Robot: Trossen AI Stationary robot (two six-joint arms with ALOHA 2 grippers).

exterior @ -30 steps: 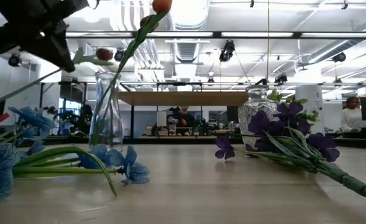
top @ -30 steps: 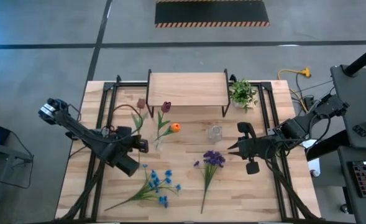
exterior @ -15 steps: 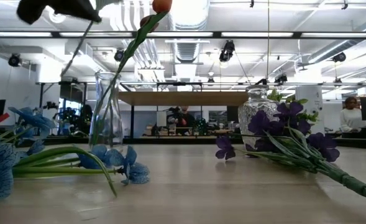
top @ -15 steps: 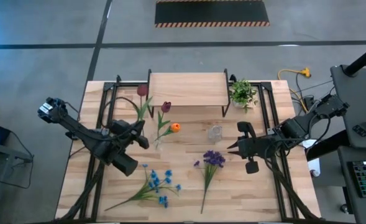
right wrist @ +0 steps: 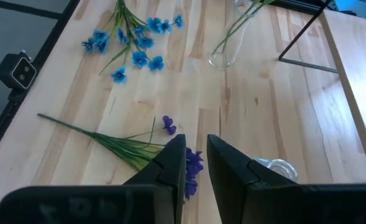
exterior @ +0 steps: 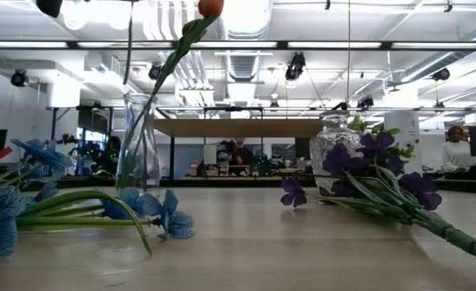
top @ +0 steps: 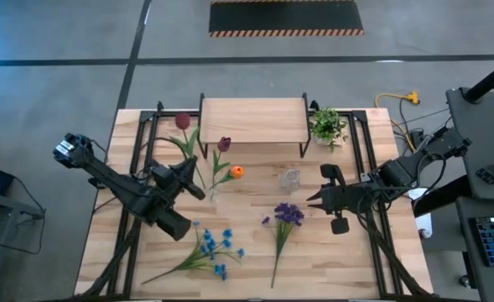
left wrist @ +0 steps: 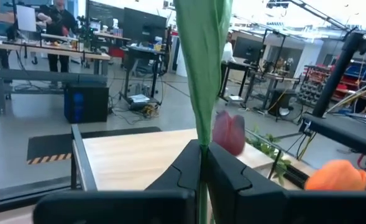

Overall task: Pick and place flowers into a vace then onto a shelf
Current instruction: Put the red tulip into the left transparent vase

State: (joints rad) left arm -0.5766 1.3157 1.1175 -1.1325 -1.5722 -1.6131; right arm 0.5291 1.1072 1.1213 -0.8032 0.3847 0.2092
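Blue blossoms nearest the table's front edge: the blue spray [top: 203, 254] lies flat, untouched, stem running toward the front-left corner, heads toward the middle. Just right of it the purple bunch [top: 285, 220] lies flat too, stem toward the front edge, blooms pointing at the shelf. Both are yet to be lifted.

Over by the right edge, the right gripper [top: 316, 199] waits above the boards, its fingers [right wrist: 173, 163] close together with a narrow gap and nothing between them. A small cut-glass vase [top: 290, 179] stands empty just beyond the purple blooms.

Mid-table now, the action! The left gripper [top: 198, 190] has its fingers [left wrist: 186, 165] pressed onto the green stem of a dark red tulip [top: 183, 122], carried in the air beside the tall clear vase [exterior: 137, 144]. Its long axis runs from the gripper upward, bloom leading. The vase already holds another dark red tulip [top: 224, 143] and an orange bud [top: 236, 172], leaning out.

So by the look of it: two flowers in, one in hand, two waiting. Farthest back, the shelf [top: 252, 120] stands along the far edge, with nothing on its wood top; a potted plant [top: 328, 126] stands beside it.
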